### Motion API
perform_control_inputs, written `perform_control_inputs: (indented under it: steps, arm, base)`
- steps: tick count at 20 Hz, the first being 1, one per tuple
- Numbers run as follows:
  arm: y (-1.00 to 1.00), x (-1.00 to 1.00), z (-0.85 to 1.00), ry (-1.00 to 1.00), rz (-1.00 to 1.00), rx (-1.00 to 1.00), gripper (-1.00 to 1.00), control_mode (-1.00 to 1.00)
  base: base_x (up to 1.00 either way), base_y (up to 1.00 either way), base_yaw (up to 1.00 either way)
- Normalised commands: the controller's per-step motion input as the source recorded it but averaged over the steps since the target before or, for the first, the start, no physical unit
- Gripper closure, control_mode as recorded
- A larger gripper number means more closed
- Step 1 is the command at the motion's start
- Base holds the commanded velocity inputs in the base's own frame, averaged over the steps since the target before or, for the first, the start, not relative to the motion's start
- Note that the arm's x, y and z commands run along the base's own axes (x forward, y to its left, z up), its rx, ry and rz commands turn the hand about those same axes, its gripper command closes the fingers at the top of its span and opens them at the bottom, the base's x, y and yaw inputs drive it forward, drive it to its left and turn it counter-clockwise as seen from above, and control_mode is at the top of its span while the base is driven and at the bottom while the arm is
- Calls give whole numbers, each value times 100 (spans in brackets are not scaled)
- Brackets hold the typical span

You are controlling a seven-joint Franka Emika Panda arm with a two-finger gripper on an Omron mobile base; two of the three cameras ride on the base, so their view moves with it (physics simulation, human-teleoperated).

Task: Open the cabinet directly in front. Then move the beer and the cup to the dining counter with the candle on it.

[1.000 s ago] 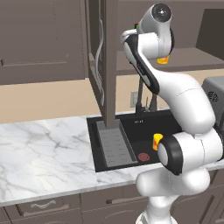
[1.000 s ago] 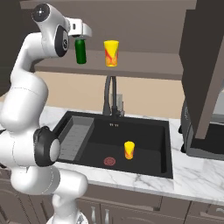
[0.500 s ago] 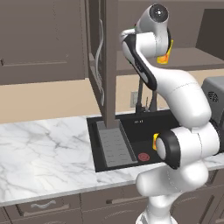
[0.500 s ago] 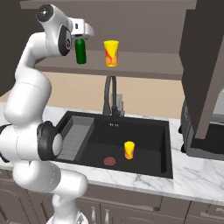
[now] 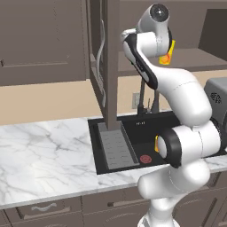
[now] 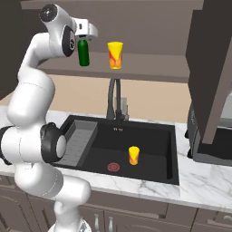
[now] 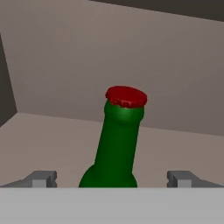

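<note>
Here, in the left base view, the cabinet (image 5: 106, 66) stood open, its door swung out edge-on toward the camera with the silver handle on its left face. The arm rose from the lower right and bent up into the open cabinet, its hand near the shelf. Part of the cup (image 5: 166, 54) showed as a yellow and orange patch just behind the wrist. Below lay the black sink (image 5: 133, 133) set in a marble counter (image 5: 44, 155), with a grey appliance (image 5: 217, 102) at the right edge.

In the right base view, the gripper (image 6: 86, 36) sat at the top of the beer (image 6: 83, 53), which stood upright on the cabinet shelf (image 6: 149, 70). The cup (image 6: 115, 55) stood upright on the same shelf, just to the right of the beer and apart from it. The open door (image 6: 213, 72) hung at the right. A dark faucet (image 6: 115, 102) rose behind the sink (image 6: 127, 149), and a second small yellow cup (image 6: 133, 155) stood in the basin near a red drain (image 6: 113, 167).

In the hand view, the beer (image 7: 114, 148) stood between the two fingertips (image 7: 41, 178), red cap up. The jaws were spread wide, with clear gaps on both sides of the bottle, so nothing was gripped.
</note>
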Motion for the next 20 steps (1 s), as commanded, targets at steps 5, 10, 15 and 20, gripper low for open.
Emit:
perform_control_inputs:
  steps: [5, 10, 15, 20]
  arm:
    - [1, 16, 0, 0, 0, 0, -100, -100]
    - [0, 18, 0, 0, 0, 0, -100, -100]
    - [1, 11, -1, 0, 0, 0, 100, -100]
    - [1, 0, -2, 0, 0, 0, 100, -100]
  base:
    - [0, 0, 0]
    - [0, 0, 0]
    - [0, 0, 0]
    - [0, 0, 0]
